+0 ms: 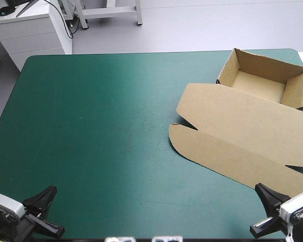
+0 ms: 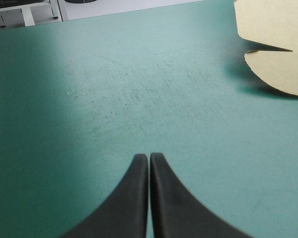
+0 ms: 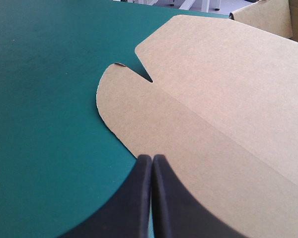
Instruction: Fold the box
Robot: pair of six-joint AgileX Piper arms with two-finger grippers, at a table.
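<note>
Both left gripper [image 2: 149,156] and right gripper [image 3: 152,157] hold fingers clenched (empty) — the box [image 1: 242,128] lies open, lid flat.

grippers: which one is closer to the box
The right gripper: its tip sits at the edge of the box, whereas the left gripper has bare cover ahead.

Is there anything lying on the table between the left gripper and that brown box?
Nothing visible. Only bare teal-green cover lies between the left gripper and the box, whose flat lid reaches toward it. The right gripper sits at the lid's near edge, with nothing between them either.
</note>
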